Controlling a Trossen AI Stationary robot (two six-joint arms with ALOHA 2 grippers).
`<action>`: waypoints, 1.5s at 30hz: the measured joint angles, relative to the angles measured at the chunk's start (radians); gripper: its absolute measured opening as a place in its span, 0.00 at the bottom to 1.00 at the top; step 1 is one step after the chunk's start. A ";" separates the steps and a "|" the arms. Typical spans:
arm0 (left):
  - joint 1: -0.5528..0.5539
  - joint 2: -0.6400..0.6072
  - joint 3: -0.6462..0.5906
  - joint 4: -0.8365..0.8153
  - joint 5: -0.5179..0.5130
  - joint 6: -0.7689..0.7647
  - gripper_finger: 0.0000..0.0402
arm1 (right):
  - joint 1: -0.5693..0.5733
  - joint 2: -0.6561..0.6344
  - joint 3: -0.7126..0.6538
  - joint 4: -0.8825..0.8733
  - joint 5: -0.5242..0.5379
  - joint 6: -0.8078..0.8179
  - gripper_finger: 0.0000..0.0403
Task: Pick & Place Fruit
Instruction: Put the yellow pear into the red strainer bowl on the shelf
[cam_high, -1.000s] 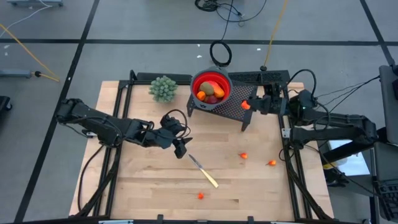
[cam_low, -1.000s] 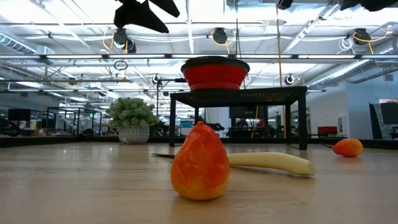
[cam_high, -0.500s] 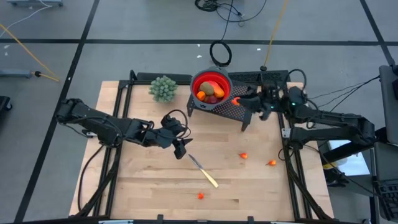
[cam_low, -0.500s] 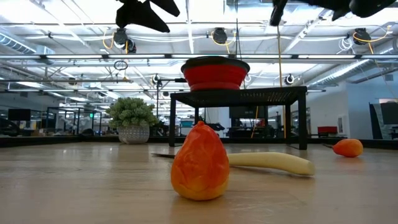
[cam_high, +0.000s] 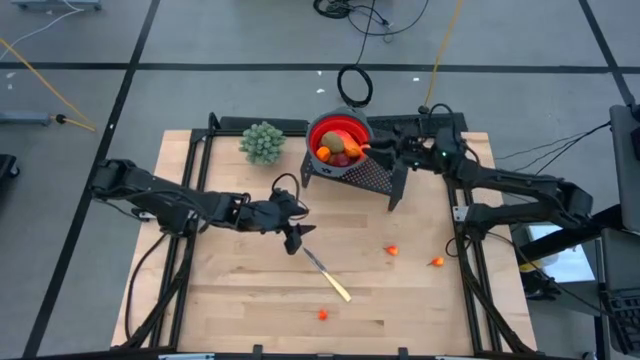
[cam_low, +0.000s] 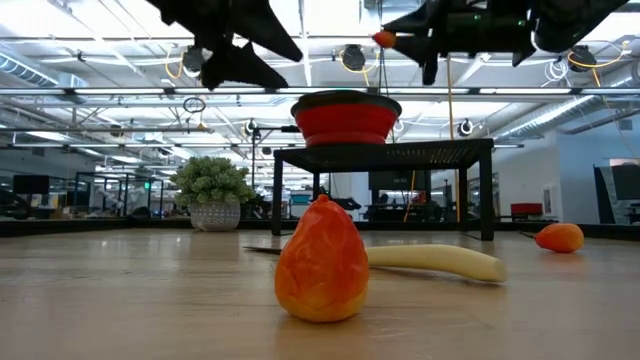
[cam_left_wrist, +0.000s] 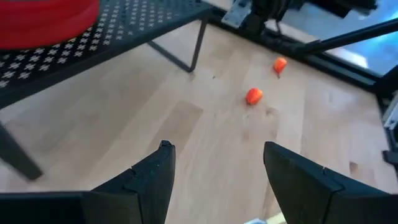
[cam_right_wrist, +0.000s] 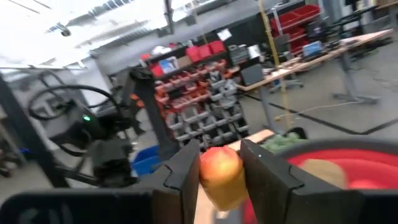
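My right gripper (cam_high: 369, 151) is shut on a small orange-red fruit piece (cam_right_wrist: 221, 174) and hovers at the right rim of the red bowl (cam_high: 338, 124). The low view shows the piece (cam_low: 383, 39) high above the bowl (cam_low: 345, 118). In the bowl lie a brown kiwi-like piece (cam_high: 333, 140), a dark red one (cam_high: 343, 158) and an orange one (cam_high: 324, 153). Three tiny orange bits lie on the table (cam_high: 393, 250) (cam_high: 437, 262) (cam_high: 322, 314). My left gripper (cam_high: 294, 240) is open above the table, beside the knife's blade end. My right gripper pinches the orange-red fruit piece (cam_right_wrist: 219, 163) between its two fingers (cam_right_wrist: 185, 177), which sit on opposite sides of it. The fingers reach in roughly level from the table's right side. The piece is lifted clear, above the bowl's right rim.
The bowl stands on a black mesh stand (cam_high: 372, 178) at the far middle of the table. A green plant (cam_high: 262, 142) sits left of it. A knife with a pale handle (cam_high: 328, 274) lies mid-table. The big orange piece in the low view (cam_low: 321, 262) lies nearest the near edge.
My right gripper has carried the orange-red piece toward the table's left, from over the stand's right part to the bowl's right rim, staying shut on it. My left gripper has dipped a little lower over the table, still open.
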 joint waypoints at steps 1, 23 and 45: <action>0.009 0.000 -0.015 0.031 0.014 0.013 0.61 | -0.009 0.009 0.000 0.000 0.000 -0.013 0.26; 0.179 -0.347 -0.253 0.120 0.135 0.140 0.61 | -0.076 0.120 0.042 -0.041 0.084 -0.219 0.26; 0.158 -0.735 -0.455 0.120 0.080 0.154 0.61 | -0.074 0.226 0.076 -0.128 0.137 -0.379 0.27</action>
